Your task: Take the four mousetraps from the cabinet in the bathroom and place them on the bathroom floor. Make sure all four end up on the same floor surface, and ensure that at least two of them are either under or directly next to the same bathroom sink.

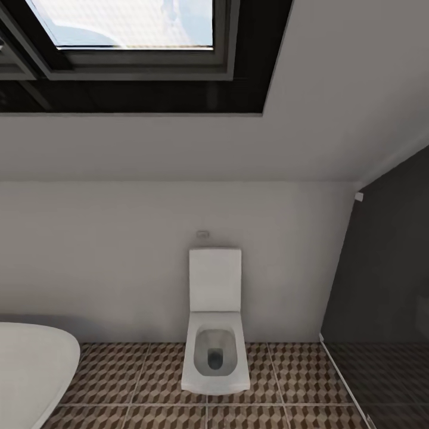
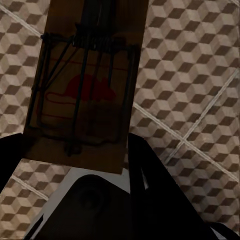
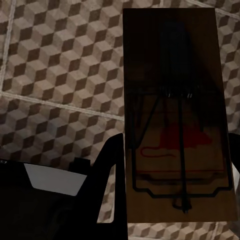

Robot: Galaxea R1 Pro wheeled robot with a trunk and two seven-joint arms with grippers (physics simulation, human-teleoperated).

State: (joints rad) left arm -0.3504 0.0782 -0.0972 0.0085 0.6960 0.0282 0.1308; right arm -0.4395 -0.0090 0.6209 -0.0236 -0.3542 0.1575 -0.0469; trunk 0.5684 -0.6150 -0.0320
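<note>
A tan wooden mousetrap (image 2: 82, 95) with dark wire and a red mark hangs over the cube-patterned bathroom floor (image 2: 190, 75), with my left gripper (image 2: 75, 150) shut on its near end. My right gripper (image 3: 175, 165) is shut on a second mousetrap (image 3: 172, 125), also held above the patterned floor (image 3: 60, 75). Dark fingers (image 3: 112, 160) flank that board on both sides. The cabinet and the bathroom sink are out of view.
Straight ahead in the head view, a square white toilet (image 1: 214, 333) stands against the pale wall on the patterned floor (image 1: 143, 381). A white bathtub rim (image 1: 30, 369) curves in at the lower left. A dark shower enclosure (image 1: 381, 298) fills the right. A skylight (image 1: 125, 30) is overhead.
</note>
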